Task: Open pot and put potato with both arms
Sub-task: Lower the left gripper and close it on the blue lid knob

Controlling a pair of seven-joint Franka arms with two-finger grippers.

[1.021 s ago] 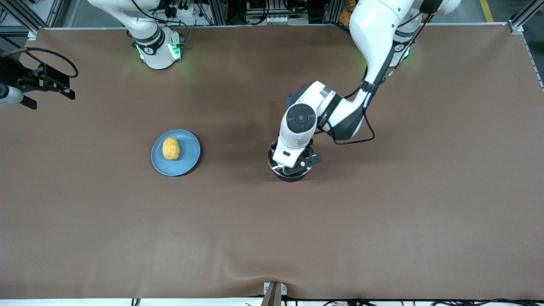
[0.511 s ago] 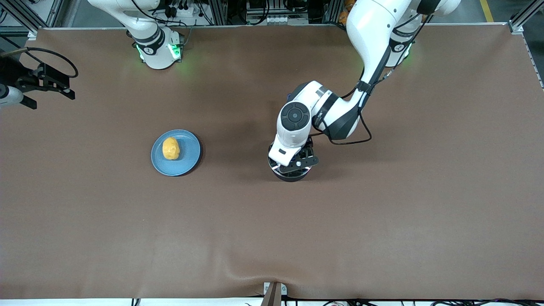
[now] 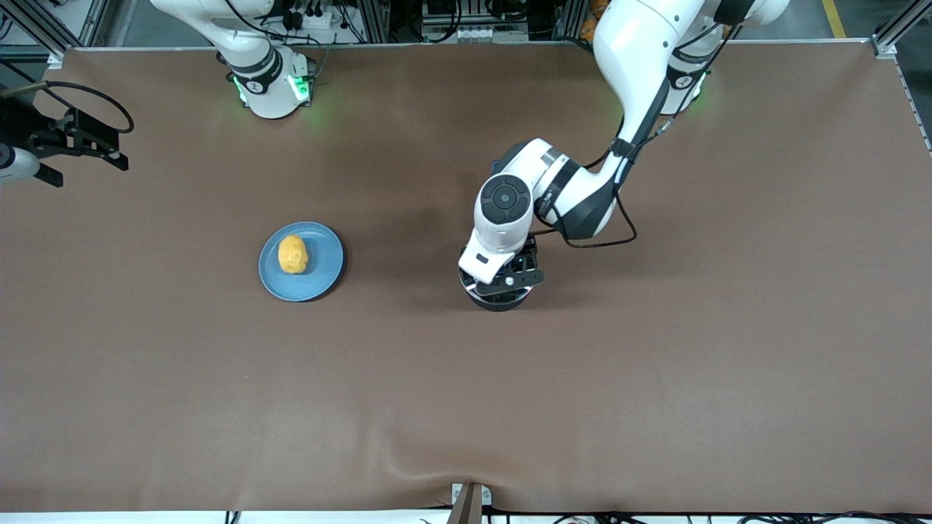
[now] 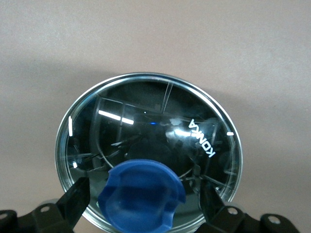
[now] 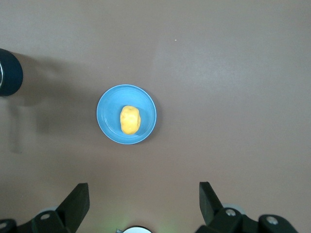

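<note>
plate (image 3: 320, 273): light blue, round, flat | table (image 3: 655, 378): brown cover, plate toward right arm's end

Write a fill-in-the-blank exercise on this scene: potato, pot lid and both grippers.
1. The potato lies on a blue ____.
2. The pot's glass lid is ____ the pot.
3. The left gripper, fingers ____, straddles the lid's blue knob.
4. The right gripper waits, open, high over the ____.

Answers: plate; on; open; potato

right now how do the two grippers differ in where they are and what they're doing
The left gripper is low over the pot, fingers either side of the lid's blue knob; the right gripper waits high toward its own end of the table, looking down on the potato and plate. Both are open and hold nothing.
</note>
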